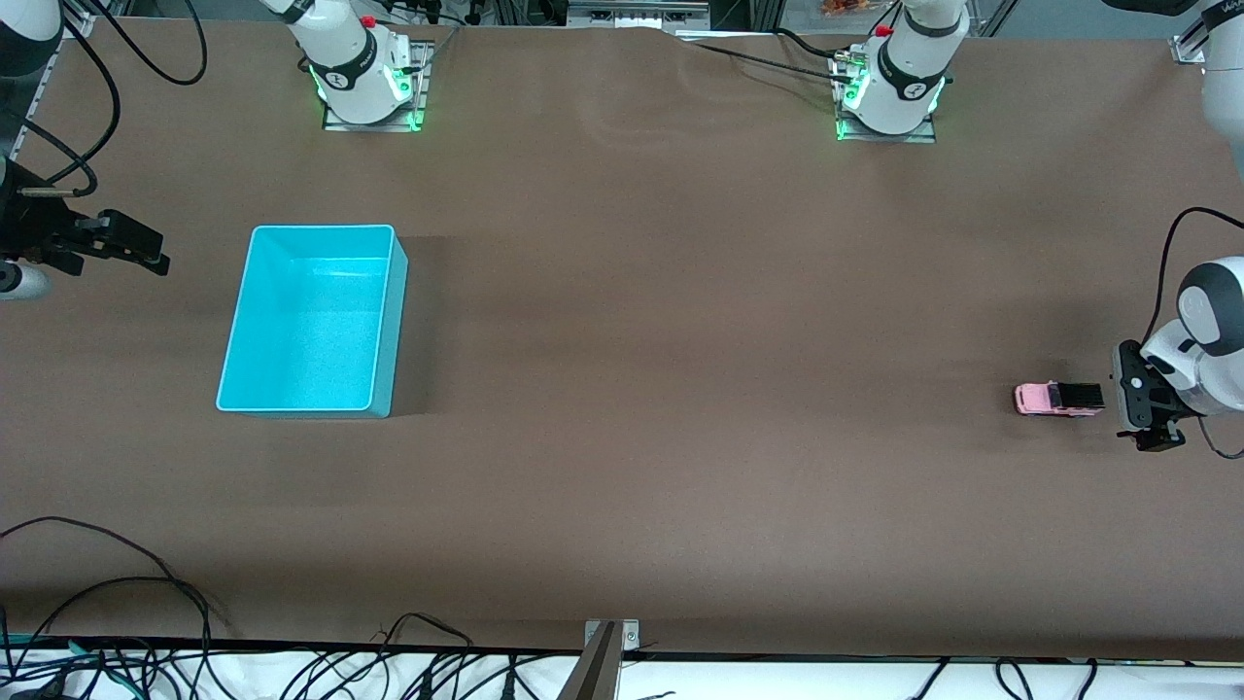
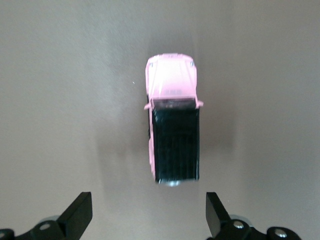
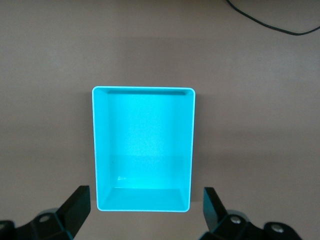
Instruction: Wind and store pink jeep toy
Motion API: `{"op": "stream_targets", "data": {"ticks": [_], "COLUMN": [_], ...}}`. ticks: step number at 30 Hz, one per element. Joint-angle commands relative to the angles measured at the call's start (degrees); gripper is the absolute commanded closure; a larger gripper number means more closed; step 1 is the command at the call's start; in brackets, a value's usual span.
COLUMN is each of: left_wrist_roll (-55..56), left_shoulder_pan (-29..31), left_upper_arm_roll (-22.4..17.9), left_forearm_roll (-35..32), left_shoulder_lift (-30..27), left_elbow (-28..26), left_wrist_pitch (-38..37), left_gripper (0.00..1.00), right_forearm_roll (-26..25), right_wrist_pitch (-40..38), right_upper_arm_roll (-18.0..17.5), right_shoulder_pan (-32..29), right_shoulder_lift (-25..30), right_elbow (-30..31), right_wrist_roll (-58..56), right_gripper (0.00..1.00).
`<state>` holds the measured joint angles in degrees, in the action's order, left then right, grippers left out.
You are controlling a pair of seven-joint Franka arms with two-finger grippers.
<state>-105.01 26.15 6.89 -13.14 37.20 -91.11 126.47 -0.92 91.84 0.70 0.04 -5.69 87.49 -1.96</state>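
Note:
The pink jeep toy (image 1: 1057,399), tiny and boxy with a black roof, stands on the brown table at the left arm's end; it also shows in the left wrist view (image 2: 172,130). My left gripper (image 1: 1135,401) (image 2: 148,216) is open and empty, just beside the jeep's rear end, apart from it. The turquoise bin (image 1: 313,321) stands empty toward the right arm's end and shows in the right wrist view (image 3: 143,148). My right gripper (image 1: 131,245) (image 3: 145,212) is open and empty, beside the bin at the table's end.
Cables (image 1: 126,603) lie along the table's edge nearest the camera. The two arm bases (image 1: 364,73) stand at the edge farthest from the camera. A black cable (image 3: 270,22) shows in the right wrist view.

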Motion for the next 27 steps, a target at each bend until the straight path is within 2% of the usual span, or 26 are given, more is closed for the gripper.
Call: {"op": "stream_targets", "data": {"ticks": [1, 6, 12, 27], "left_wrist_roll": [-0.1, 3.5, 9.0, 27.2], "left_shoulder_pan": [0.1, 0.0, -0.6, -0.8], "left_upper_arm_roll": [0.7, 0.8, 2.1, 7.9], "left_forearm_roll": [4.2, 7.6, 7.6, 7.4], "left_shoulder_lift": [-0.7, -0.8, -1.9, -8.0], "left_elbow": [2.8, 5.1, 7.3, 7.3], "left_wrist_pitch": [-4.1, -7.9, -12.4, -22.4], "left_gripper": [0.0, 0.0, 0.0, 0.0], "right_forearm_roll": [-0.2, -0.2, -0.2, -0.2], "right_wrist_pitch": [-0.8, -0.8, -0.8, -0.7], "right_upper_arm_roll": [-0.3, -0.3, -0.3, -0.3], "right_shoulder_pan": [-0.1, -0.1, -0.1, -0.1], "right_shoulder_lift": [-0.4, -0.4, -0.4, -0.4], "right_elbow": [-1.1, -1.3, -1.3, -1.3], "right_wrist_roll": [-0.1, -0.1, -0.1, -0.1], "right_gripper": [0.0, 0.0, 0.0, 0.0]}}
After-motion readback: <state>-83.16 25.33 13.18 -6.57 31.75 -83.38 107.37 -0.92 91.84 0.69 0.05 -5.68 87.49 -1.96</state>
